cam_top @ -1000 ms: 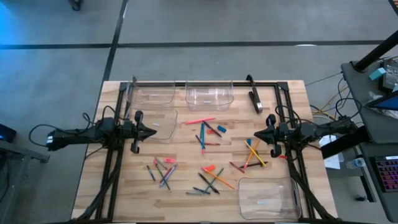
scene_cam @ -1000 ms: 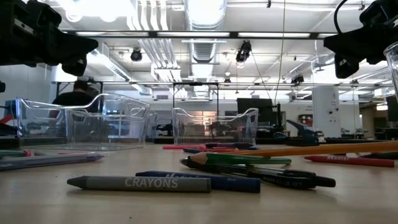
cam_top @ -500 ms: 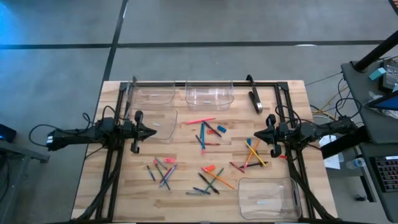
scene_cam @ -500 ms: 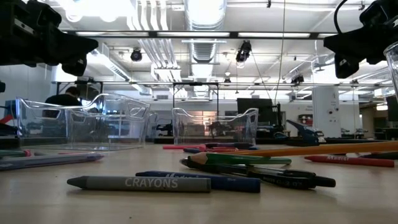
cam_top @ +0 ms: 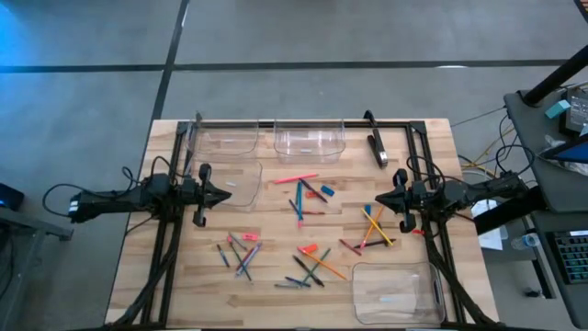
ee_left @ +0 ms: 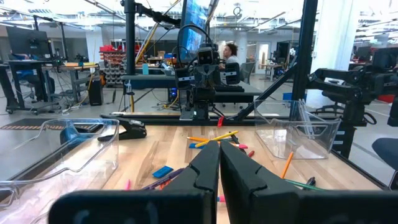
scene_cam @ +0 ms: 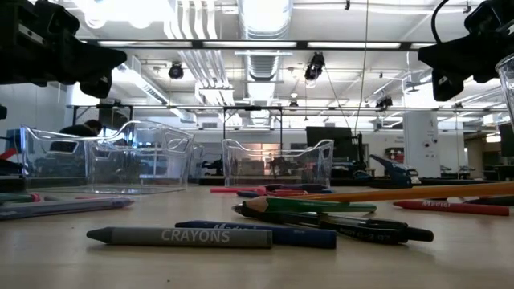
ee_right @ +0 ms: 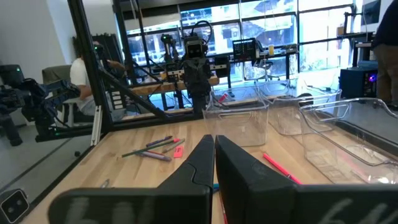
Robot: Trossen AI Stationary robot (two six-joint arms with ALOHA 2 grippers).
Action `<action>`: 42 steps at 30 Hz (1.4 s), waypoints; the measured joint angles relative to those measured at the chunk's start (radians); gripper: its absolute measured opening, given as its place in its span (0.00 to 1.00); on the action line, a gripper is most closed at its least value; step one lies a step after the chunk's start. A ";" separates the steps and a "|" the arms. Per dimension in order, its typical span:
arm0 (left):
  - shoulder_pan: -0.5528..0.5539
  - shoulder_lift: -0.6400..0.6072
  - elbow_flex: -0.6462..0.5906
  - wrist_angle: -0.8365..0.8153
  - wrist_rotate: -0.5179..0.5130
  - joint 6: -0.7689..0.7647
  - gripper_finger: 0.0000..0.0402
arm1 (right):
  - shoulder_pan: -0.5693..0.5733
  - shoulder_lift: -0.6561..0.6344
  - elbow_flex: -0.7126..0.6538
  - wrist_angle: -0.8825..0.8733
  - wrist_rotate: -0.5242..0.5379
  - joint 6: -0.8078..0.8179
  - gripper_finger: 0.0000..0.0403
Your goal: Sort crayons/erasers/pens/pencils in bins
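Crayons, pencils, pens and erasers lie loose on the wooden table between my two arms. A blue eraser [cam_top: 328, 190] and a red-orange eraser [cam_top: 310, 248] lie flat near the middle. Dark pens [cam_top: 303, 272] lie toward the near edge, and one black pen [scene_cam: 377, 234] shows in the low view beside a grey crayon [scene_cam: 181, 236]. There are several clear bins: two at the far edge [cam_top: 226, 139] [cam_top: 310, 140], one at the left [cam_top: 235, 184] and one at the near right [cam_top: 395, 292]. My left gripper [cam_top: 228, 196] [ee_left: 219, 167] is shut and empty, above the left bin's edge. My right gripper [cam_top: 377, 199] [ee_right: 213, 154] is shut and empty, beside orange and yellow sticks [cam_top: 372, 223].
A black clamp-like tool [cam_top: 377, 147] lies at the far right of the table. Dark frame rails [cam_top: 165, 248] [cam_top: 439, 248] run along both sides. Bare wood lies at the near left corner [cam_top: 175, 294]. A person sits in the room beyond the table [ee_left: 231, 53].
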 joint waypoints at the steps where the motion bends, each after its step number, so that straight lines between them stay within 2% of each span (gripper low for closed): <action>1: 0.000 0.000 0.000 0.000 0.000 0.000 0.00 | 0.000 0.000 0.000 0.000 0.000 0.000 0.02; 17: 0.000 0.000 0.000 0.012 -0.001 -0.002 0.00 | 0.000 0.000 0.000 0.000 0.000 0.000 0.02; 18: 0.000 0.000 0.000 0.038 -0.001 -0.017 0.00 | 0.000 0.000 0.000 0.000 0.000 0.000 0.02; 23: 0.000 0.010 0.041 0.414 -0.001 -0.073 0.00 | 0.000 0.000 0.000 0.000 0.000 0.000 0.02; 25: 0.000 0.013 0.095 0.443 -0.001 -0.087 0.00 | 0.000 0.000 0.000 0.000 0.000 0.000 0.02; 30: 0.000 0.065 0.238 0.368 -0.032 -0.078 0.00 | 0.000 0.000 0.000 0.000 0.000 0.000 0.02; 36: 0.000 0.255 0.499 0.026 -0.037 0.029 0.00 | 0.000 0.000 0.000 0.000 0.000 0.000 0.02; 42: 0.000 0.420 0.654 0.011 -0.054 0.043 0.00 | 0.000 0.000 0.000 0.000 0.000 0.000 0.02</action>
